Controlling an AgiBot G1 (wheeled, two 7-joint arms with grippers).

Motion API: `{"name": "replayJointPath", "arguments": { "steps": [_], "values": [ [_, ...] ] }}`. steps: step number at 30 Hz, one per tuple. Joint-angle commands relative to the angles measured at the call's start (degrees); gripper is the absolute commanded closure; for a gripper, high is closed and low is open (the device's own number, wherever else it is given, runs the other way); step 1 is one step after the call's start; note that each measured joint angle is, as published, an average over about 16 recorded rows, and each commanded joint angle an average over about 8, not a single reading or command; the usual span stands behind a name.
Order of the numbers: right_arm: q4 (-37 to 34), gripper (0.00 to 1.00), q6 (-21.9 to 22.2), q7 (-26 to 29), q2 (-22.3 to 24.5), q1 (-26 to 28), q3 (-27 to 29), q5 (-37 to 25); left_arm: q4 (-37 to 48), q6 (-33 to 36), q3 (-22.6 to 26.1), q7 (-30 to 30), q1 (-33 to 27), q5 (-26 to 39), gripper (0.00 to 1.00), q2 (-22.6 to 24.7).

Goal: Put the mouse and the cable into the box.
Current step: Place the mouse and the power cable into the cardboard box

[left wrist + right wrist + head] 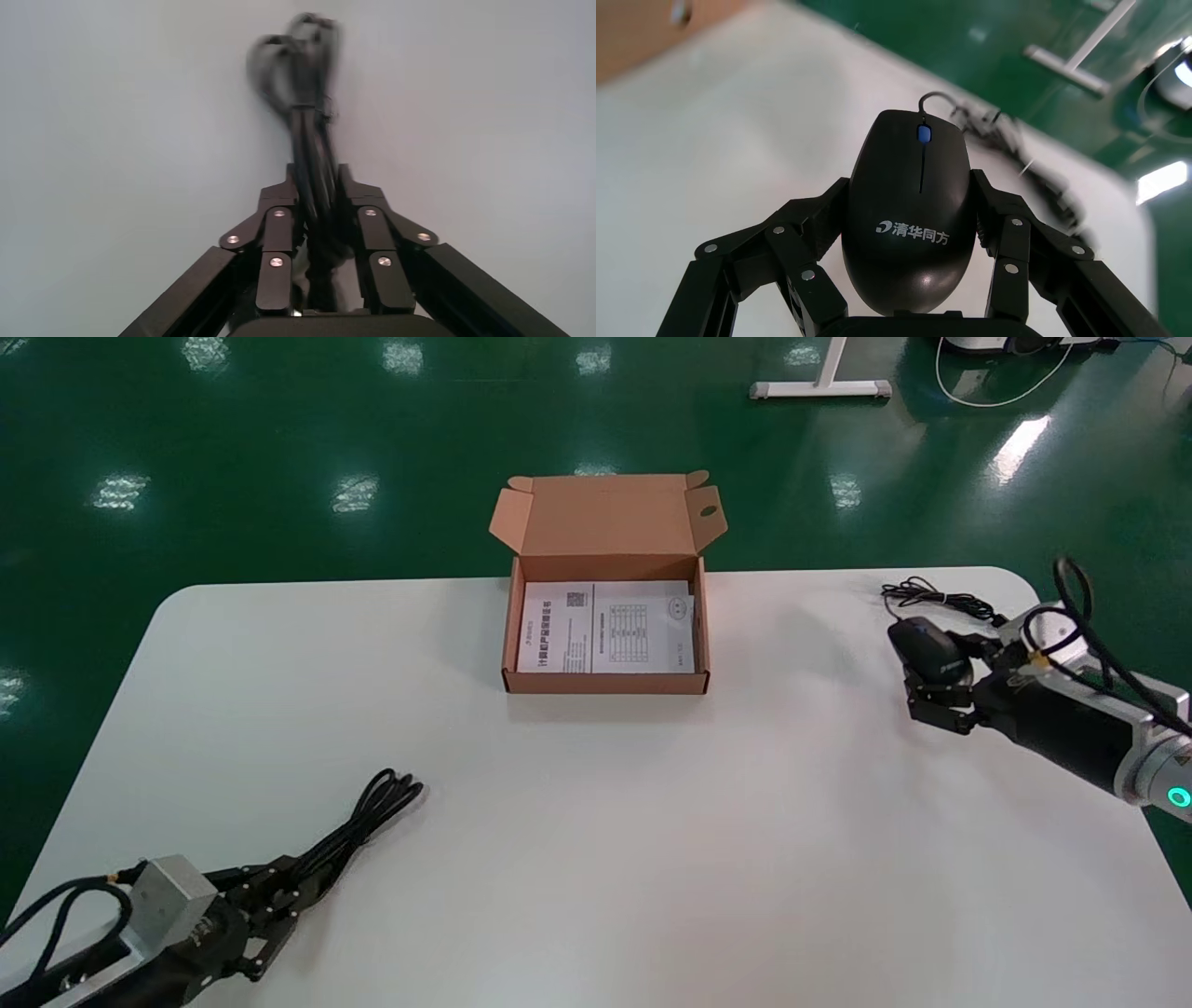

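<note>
Leaflets [605, 628] cover box [610, 684] floor; mouse [922, 646] right, cable [368, 817] left.

We see a black wired mouse [909, 225] clamped between the right claw [910, 184] fingers, a black cable bundle [309, 133] pinched in the left claw [316, 175], and an open cardboard box [605, 684], lid up, well ahead between both claws.

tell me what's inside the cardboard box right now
Only printed paper sheets lie flat on the floor of the box. The mouse and cable are not in it. Anything beneath the sheets is covered.
</note>
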Motion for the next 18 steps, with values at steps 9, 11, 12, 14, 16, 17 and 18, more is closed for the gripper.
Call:
{"name": "replayJointPath", "arguments": {
  "steps": [9,11,12,14,16,17,18],
  "values": [
    [3.42,1.0,1.28,-0.02,-0.63,5.44,1.63,1.58,-0.63,-4.05,-3.79,4.45,-2.31,-1.08,1.0,4.02],
    [4.5,1.0,1.06,0.07,-1.0,6.62,1.91,2.05,-0.78,-5.06,-4.1,5.34,-3.35,-1.21,1.0,5.71],
    [5.1,1.0,0.88,0.13,-1.21,7.17,2.03,2.29,-0.85,-5.4,-4.02,5.73,-3.97,-1.2,1.0,6.61],
    [6.38,1.0,0.38,0.37,-1.66,8.18,2.2,2.77,-0.93,-5.67,-3.44,6.24,-5.36,-1.12,1.0,8.34],
    [7.7,1.0,-0.27,0.72,-2.14,9.07,2.17,3.08,-0.97,-5.54,-2.49,6.48,-6.81,-0.97,1.0,9.9],
    [8.37,1.0,-0.65,0.95,-2.4,9.5,2.07,3.15,-0.98,-5.31,-1.91,6.62,-7.53,-0.78,1.0,10.54],
    [9.02,1.0,-1.05,1.22,-2.68,9.9,1.91,3.19,-0.98,-5.02,-1.3,6.79,-8.23,-0.53,1.0,11.09]
  ]
}}
